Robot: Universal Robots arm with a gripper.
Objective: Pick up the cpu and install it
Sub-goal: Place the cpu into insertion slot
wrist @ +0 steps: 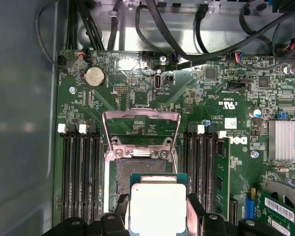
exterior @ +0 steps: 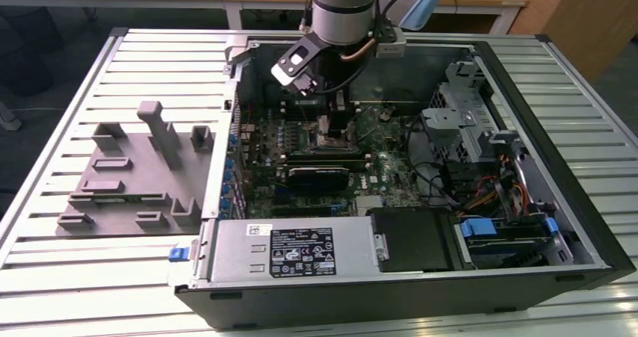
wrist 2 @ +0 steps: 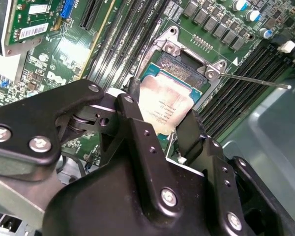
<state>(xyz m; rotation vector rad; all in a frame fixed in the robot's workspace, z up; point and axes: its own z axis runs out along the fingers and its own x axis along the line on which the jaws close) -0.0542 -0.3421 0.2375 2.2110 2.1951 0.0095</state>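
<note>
While gripper [wrist: 157, 220] clasps cpu [wrist: 157, 204], over open socket [wrist: 133, 169]

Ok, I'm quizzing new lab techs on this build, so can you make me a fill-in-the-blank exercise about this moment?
1. The gripper has its jaws closed on the ___.
2. That part is held over the motherboard's open ___.
3. The grey fixture sits outside the computer case, on the exterior view's ___.
Missing words: cpu; socket; left.
</note>
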